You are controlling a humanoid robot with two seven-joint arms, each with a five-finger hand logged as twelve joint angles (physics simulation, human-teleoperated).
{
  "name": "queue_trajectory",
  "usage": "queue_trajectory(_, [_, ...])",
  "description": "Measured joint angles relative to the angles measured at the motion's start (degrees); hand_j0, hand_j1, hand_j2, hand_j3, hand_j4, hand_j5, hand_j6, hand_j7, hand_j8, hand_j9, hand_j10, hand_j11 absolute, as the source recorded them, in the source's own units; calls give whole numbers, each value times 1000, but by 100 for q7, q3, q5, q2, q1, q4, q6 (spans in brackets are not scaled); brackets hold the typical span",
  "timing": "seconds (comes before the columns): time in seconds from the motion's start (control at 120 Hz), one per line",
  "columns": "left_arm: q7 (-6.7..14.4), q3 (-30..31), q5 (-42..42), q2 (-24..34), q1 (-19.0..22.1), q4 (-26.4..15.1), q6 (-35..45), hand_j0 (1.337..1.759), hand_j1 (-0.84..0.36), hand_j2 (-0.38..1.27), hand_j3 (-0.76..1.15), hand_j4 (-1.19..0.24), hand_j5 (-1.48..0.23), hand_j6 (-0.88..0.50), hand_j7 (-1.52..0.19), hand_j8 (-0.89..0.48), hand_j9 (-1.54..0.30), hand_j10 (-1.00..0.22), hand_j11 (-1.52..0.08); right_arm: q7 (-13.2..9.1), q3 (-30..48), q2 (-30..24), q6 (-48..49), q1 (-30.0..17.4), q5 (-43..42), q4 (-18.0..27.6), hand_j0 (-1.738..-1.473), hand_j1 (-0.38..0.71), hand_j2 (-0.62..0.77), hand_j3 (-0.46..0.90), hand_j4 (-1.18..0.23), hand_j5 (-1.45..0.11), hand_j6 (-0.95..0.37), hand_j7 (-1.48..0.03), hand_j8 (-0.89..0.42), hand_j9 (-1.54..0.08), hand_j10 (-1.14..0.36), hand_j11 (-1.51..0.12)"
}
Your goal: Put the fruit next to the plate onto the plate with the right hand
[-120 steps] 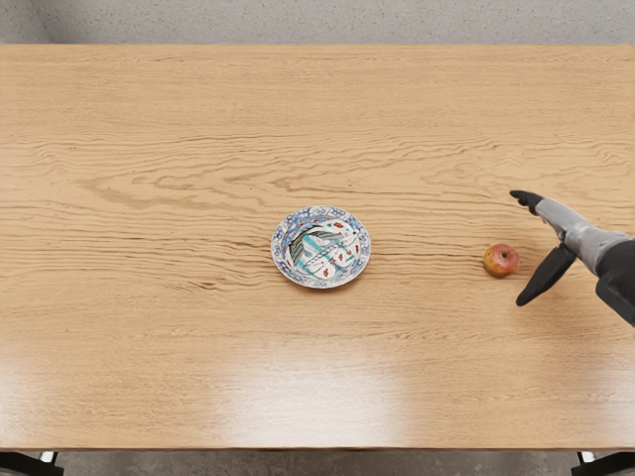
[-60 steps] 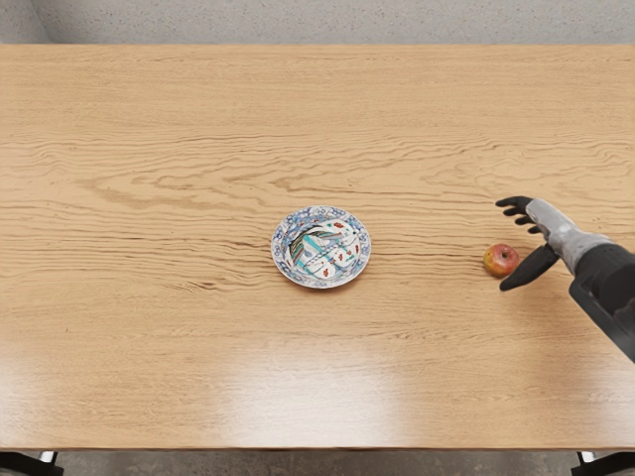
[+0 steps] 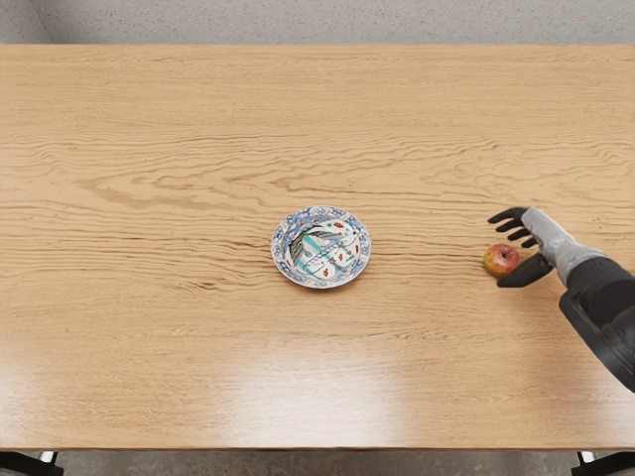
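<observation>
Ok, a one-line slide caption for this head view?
Open right hand beside the apple on the wooden table; the patterned plate sits apart, mid-table.

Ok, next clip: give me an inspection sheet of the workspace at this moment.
Surface: wooden table, light grain, glare patch near the front edge.
Job's things: patterned plate at centre, no fruit on it; apple on the table to its right, well apart from it.
Clutter: nothing seen.
Grippers: right hand beside the apple, fingers spread open around it, contact cannot be told; left hand not in view.
Cables: nothing seen.
Surroundings: grey floor beyond the far edge; dark stands at the bottom corners.
</observation>
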Motion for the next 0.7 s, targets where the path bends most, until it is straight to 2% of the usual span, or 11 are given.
queue_trajectory(0.283, [-2,0,0,0,0,-2,0,1658,73,46,0,-230,-299,-230,-299,-230,-299,-230,-299,0,-167,81,-130,12,-54,-47,-1658,108,-72,0,-386,-499,-388,-498,-390,-499,-386,-499])
queue_trajectory(0.45, [2,0,0,0,0,-2,0,1658,73,46,0,-230,-299,-230,-299,-230,-299,-230,-299,0,-232,88,-136,13,-66,-96,-1658,126,-74,0,-405,-516,-405,-519,-364,-520,-403,-519])
queue_trajectory(0.65, [2,0,0,0,0,0,0,1658,73,46,0,-230,-299,-230,-299,-230,-299,-230,-299,-1,-238,124,-135,63,-6,-108,-1658,212,-86,0,-480,-607,-480,-613,-412,-614,-477,-613])
queue_trajectory(0.7, [1,0,0,0,0,0,0,1658,73,46,0,-230,-299,-230,-299,-230,-299,-230,-299,-2,-240,143,-132,71,8,-109,-1657,232,-67,0,-505,-646,-494,-649,-390,-652,-502,-651])
